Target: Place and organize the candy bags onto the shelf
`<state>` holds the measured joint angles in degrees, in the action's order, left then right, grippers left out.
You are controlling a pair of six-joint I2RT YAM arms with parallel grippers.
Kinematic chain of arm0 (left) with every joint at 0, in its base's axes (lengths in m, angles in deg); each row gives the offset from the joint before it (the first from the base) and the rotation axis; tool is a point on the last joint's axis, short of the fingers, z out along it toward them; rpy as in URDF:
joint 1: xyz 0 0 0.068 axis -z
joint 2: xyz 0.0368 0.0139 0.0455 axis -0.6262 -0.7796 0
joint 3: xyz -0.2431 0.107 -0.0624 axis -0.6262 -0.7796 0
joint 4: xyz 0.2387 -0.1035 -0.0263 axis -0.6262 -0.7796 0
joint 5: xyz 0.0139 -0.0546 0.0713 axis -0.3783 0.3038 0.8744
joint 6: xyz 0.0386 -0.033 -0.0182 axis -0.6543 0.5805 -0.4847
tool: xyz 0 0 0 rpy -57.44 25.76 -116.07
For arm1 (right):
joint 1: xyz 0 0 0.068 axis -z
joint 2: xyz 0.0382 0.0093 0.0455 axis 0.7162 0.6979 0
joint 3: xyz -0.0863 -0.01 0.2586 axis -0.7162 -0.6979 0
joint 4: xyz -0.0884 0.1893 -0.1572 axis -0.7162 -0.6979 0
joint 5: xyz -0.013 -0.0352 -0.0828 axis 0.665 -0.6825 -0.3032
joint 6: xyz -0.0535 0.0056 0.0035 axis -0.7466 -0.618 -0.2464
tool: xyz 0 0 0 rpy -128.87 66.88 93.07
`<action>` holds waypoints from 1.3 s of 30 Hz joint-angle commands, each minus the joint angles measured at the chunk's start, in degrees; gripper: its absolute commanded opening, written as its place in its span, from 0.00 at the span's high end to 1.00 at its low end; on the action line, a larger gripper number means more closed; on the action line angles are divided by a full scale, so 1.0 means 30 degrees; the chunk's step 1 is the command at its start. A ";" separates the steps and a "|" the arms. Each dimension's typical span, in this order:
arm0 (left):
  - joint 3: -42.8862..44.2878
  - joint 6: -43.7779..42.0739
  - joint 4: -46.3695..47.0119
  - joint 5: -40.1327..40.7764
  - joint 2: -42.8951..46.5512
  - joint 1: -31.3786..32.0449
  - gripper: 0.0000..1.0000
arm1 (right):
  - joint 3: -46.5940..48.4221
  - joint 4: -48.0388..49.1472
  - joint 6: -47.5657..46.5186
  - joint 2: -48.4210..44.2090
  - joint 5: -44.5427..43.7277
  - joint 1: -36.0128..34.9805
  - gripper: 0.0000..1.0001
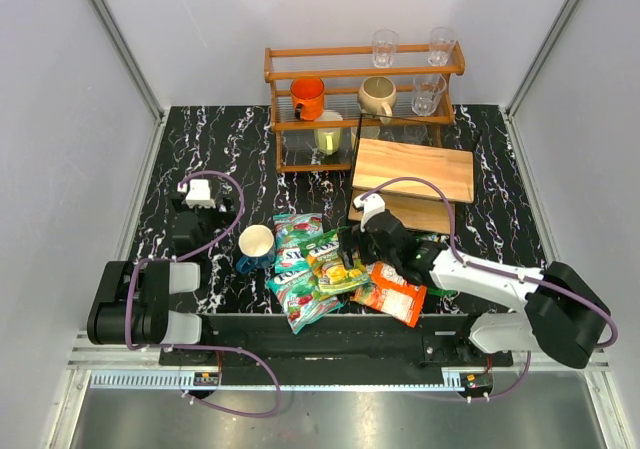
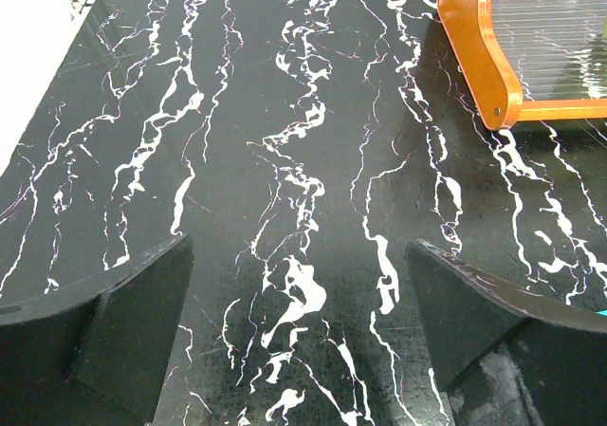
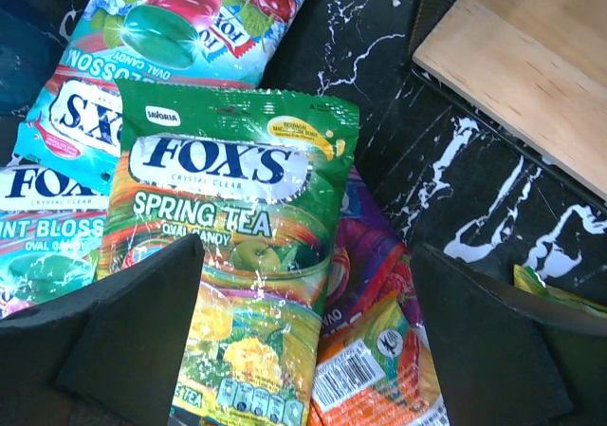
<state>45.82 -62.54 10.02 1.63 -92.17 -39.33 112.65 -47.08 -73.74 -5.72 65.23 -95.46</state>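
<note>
The candy bags lie in a heap near the front middle: a teal bag (image 1: pixel 297 231), a green-yellow "Spring Tea" bag (image 1: pixel 335 266), a second teal bag (image 1: pixel 305 296) and an orange bag (image 1: pixel 393 295). My right gripper (image 1: pixel 356 251) is open just above the heap. In the right wrist view it (image 3: pixel 308 331) straddles the green-yellow bag (image 3: pixel 237 227), with a purple bag (image 3: pixel 365 246) and the orange bag (image 3: pixel 379 388) under its right side. The shelf (image 1: pixel 413 167) of two pale wood boards stands behind it. My left gripper (image 1: pixel 195 201) is open and empty at the left.
A blue-and-cream mug (image 1: pixel 256 247) stands left of the heap. The orange-brown rack (image 1: pixel 360 99) with cups and glasses is at the back; its foot shows in the left wrist view (image 2: pixel 479 56). A sliver of another green-yellow bag (image 3: pixel 560 288) lies by the shelf (image 3: pixel 531 75).
</note>
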 commanded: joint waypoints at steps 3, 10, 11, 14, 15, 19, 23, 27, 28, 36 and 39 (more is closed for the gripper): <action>0.0670 0.0178 0.0913 0.0185 -0.0054 0.0039 0.01 | 0.0331 0.1564 0.0317 0.0761 0.1648 0.0399 0.00; 0.0670 0.0207 0.0913 0.0214 -0.0054 0.0069 0.01 | 0.0155 0.2062 0.0581 0.1494 0.2205 0.0575 0.01; 0.0641 0.0178 0.0913 0.0186 -0.0054 0.0069 0.01 | 0.0155 0.2092 0.0552 0.1697 0.2293 0.0604 0.01; 0.0641 0.0178 0.0913 0.0185 -0.0054 0.0040 0.01 | 0.0155 0.2209 0.0669 0.1991 0.2439 0.0633 0.02; 0.0641 0.0178 0.0913 0.0185 -0.0025 0.0068 0.01 | 0.0155 0.2238 0.0727 0.2079 0.2498 0.0634 0.02; 0.0670 0.0178 0.0913 0.0186 -0.0025 0.0040 0.01 | 0.0038 0.2414 0.0816 0.2431 0.2732 0.0663 0.02; 0.0670 0.0178 0.0913 0.0185 -0.0054 0.0068 0.01 | -0.0079 0.2677 0.0962 0.2637 0.3025 0.0692 0.05; 0.0670 0.0178 0.0913 0.0185 -0.0054 0.0068 0.01 | -0.0255 0.3116 0.1079 0.2725 0.3202 0.0692 0.19; 0.0670 0.0178 0.0913 0.0185 -0.0054 0.0069 0.01 | -0.0313 0.3175 0.1079 0.2696 0.3753 0.0721 0.23; 0.0641 0.0178 0.0913 0.0215 -0.0054 0.0039 0.01 | -0.0168 0.3264 0.1225 0.2784 0.4432 0.0780 0.81; 0.0670 0.0178 0.0913 0.0185 -0.0054 0.0069 0.01 | -0.0051 0.2915 0.1226 0.2172 0.4287 0.0780 0.95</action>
<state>45.84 -62.54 10.02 1.63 -92.17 -39.33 111.84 -38.60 -70.11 2.43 77.10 -93.40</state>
